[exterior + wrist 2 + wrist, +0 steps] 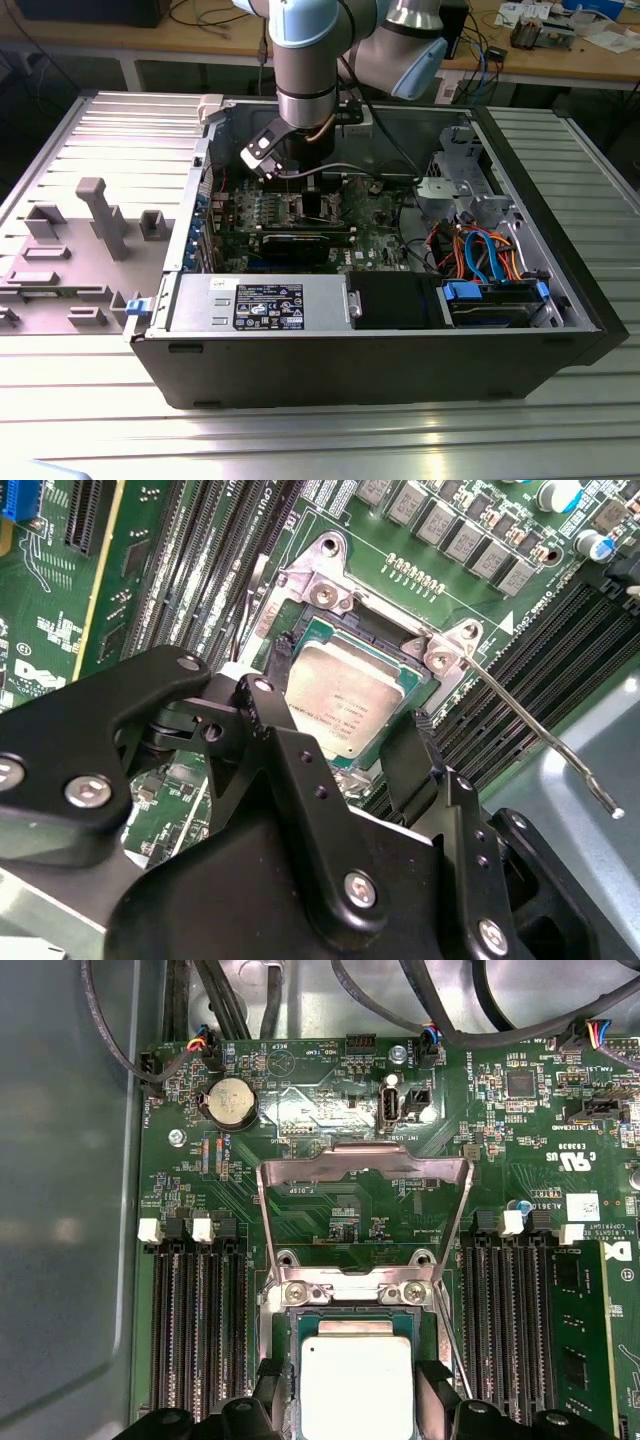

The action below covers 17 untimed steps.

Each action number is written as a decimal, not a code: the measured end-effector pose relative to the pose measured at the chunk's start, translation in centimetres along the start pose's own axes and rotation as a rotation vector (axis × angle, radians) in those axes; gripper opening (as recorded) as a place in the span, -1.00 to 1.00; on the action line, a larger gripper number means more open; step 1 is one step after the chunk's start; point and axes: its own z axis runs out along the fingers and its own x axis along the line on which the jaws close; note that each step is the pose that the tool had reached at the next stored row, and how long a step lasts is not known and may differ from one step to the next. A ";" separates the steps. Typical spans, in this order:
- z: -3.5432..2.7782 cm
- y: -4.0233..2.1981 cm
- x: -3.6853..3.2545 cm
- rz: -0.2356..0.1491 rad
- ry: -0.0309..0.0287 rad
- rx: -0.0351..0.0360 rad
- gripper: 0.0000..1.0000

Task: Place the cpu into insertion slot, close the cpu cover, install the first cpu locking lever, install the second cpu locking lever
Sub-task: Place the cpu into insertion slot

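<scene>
The cpu (340, 695), a flat square chip with a dull silver top, lies level in the insertion slot (385, 640), whose dark rim shows around it. My gripper (350, 715) straddles the chip, and its black fingers (282, 665) stand beside two opposite edges. In the first wrist view the cpu (357, 1375) sits between the same fingers (435, 1385) of the gripper (356, 1400). The cpu cover (365, 1165), a silvery frame, is swung fully back off the slot. A thin locking lever (540, 735) sticks out raised beside the slot. In the exterior view the gripper (300, 200) reaches down onto the motherboard.
Black memory slots (195, 1330) run along both sides of the socket. A graphics card (305, 240) lies across the board near the arm. A power supply (260, 305), a drive cage (495, 300) with coloured cables, and the case walls (200, 180) enclose the space.
</scene>
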 end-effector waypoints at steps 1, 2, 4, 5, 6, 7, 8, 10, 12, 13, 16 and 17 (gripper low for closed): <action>0.00 0.00 0.00 0.000 -0.0001 0.0000 0.23; 0.00 0.00 0.00 0.000 -0.0002 0.0000 0.23; 0.02 0.00 0.01 0.000 0.0005 -0.0001 0.23; 0.02 0.01 0.01 0.000 0.0003 -0.0005 0.25; 0.02 0.01 0.01 0.000 0.0002 -0.0004 0.25; 0.02 0.00 0.01 0.000 0.0000 -0.0002 0.38; 0.01 0.00 0.00 0.000 -0.0002 -0.0001 0.38; -0.10 0.01 0.00 0.000 -0.0005 0.0002 0.38; -0.55 0.05 0.00 0.000 -0.0002 0.0013 0.38; -0.75 0.07 0.00 0.000 0.0001 0.0021 0.38; -1.52 0.17 0.00 0.000 0.0001 0.0082 0.38; -1.68 0.21 0.01 0.000 0.0002 0.0125 0.35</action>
